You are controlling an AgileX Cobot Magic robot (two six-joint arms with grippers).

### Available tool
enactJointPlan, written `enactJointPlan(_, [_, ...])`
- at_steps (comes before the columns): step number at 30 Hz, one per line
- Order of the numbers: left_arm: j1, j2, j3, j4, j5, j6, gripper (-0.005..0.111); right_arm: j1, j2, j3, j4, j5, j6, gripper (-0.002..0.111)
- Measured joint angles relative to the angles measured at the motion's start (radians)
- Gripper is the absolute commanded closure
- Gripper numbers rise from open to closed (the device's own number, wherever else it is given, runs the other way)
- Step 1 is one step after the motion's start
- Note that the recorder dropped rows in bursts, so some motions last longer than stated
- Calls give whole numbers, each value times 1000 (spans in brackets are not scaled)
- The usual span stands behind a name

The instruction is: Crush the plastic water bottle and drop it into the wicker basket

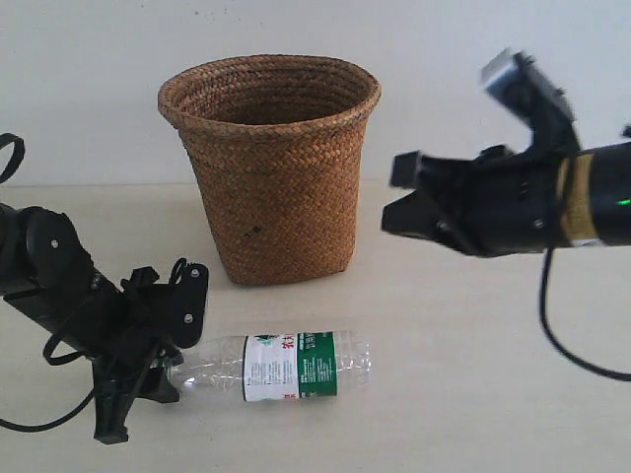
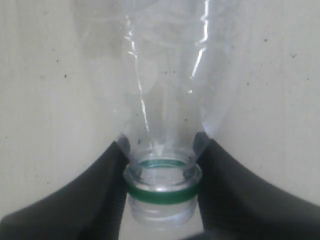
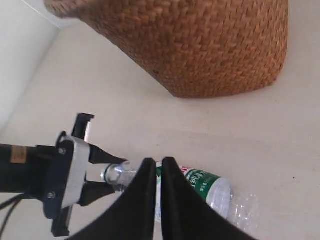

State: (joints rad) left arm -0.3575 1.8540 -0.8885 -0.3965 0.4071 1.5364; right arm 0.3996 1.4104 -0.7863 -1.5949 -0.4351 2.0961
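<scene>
The plastic water bottle (image 1: 286,365) lies on its side on the table in front of the wicker basket (image 1: 271,168), label facing up. My left gripper (image 1: 170,372) is low at the bottle's left end, shut on its neck. In the left wrist view both black fingers press the neck at the green ring of the bottle (image 2: 165,75), held by the left gripper (image 2: 162,146); no cap shows. My right gripper (image 1: 392,202) hangs in the air right of the basket, shut and holding nothing. In its wrist view the right gripper (image 3: 160,161) is above the bottle (image 3: 207,185), with the basket (image 3: 210,45) beyond.
The basket stands upright at the back middle, close to the white wall (image 1: 473,59). The left arm's black cables (image 1: 59,350) trail on the table at the left. Pale tabletop (image 1: 473,394) stretches right of the bottle.
</scene>
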Motion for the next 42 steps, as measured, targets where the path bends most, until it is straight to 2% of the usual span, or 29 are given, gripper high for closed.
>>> enactJointPlan(6, [0,0,0,-10,0,0,103,228,141,-77,-11,205,2,108])
enactJointPlan(9, [0,0,0,-17,0,0,103,287,205,-106,-11,239,2,108])
enactJointPlan(21, [0,0,0,-21,2,0,103,297,346,-120,20,315,2,108])
enactJointPlan(42, [0,-2,4,-15,-2,6,103,297,522,-148,75,265,2,108])
